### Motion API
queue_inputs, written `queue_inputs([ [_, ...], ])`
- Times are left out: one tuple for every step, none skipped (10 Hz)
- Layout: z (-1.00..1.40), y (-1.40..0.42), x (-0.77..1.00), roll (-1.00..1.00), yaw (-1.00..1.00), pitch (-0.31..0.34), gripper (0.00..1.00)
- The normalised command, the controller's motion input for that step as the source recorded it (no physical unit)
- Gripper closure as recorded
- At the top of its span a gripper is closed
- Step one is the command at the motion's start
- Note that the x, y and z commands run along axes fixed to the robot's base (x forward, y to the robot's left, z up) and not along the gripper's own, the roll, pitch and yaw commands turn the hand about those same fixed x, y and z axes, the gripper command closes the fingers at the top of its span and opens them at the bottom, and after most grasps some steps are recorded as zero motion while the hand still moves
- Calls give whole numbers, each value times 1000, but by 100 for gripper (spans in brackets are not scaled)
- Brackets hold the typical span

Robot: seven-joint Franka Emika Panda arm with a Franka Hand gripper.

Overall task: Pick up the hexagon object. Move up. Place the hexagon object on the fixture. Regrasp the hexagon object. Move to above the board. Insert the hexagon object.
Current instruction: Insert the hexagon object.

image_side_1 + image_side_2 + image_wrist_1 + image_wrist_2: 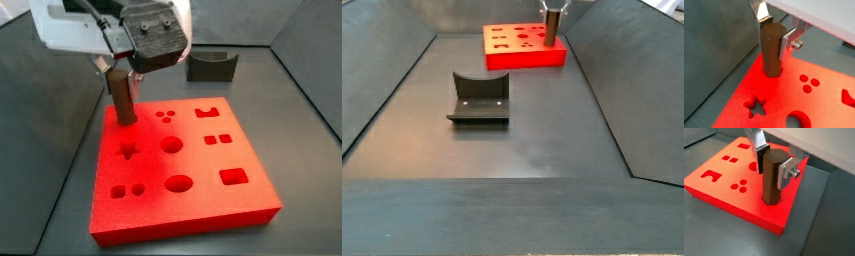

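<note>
The peg [771, 50] stands upright at a corner of the board [201, 200], its lower end meeting the red top where the hexagon cutout should be; both wrist views show the tip at or just inside the surface, though how deep it sits cannot be told. It looks like a stiff, solid rod with flat facets and a matte brown skin, probably light, so it should neither bend nor crush under a firm pinch, and its flats give the pads something square to bear on. The gripper [774, 162] pinches the peg near its upper end, one silver finger [787, 170] pressed against a side facet and the other plate on the opposite face, in both wrist views. A hold that high leaves the whole lower length free to enter the hole, but it also lets the tip swing if the rod meets an edge, so the facets likely need to line up with the cutout before it is pressed down. In a side view the fixture [478, 98] sits empty on the desk [529, 140], well apart from the board, nearer that camera. The star hole [754, 106] and a cluster of three round holes [808, 82] lie near the peg, all unfilled.
</note>
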Motion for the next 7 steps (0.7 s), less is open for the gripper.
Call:
queue_inputs([
  [-640,0,83,0,286,-71,100],
  [-937,0,231,0,194,-54,100],
  [-1000,0,260,0,137,-30,100],
  [-331,0,-163,0,0,-147,100],
  [0,0,63,0,0,59,100],
  [0,0,0,0,-29,41,100],
  [0,0,0,0,0,0,100],
])
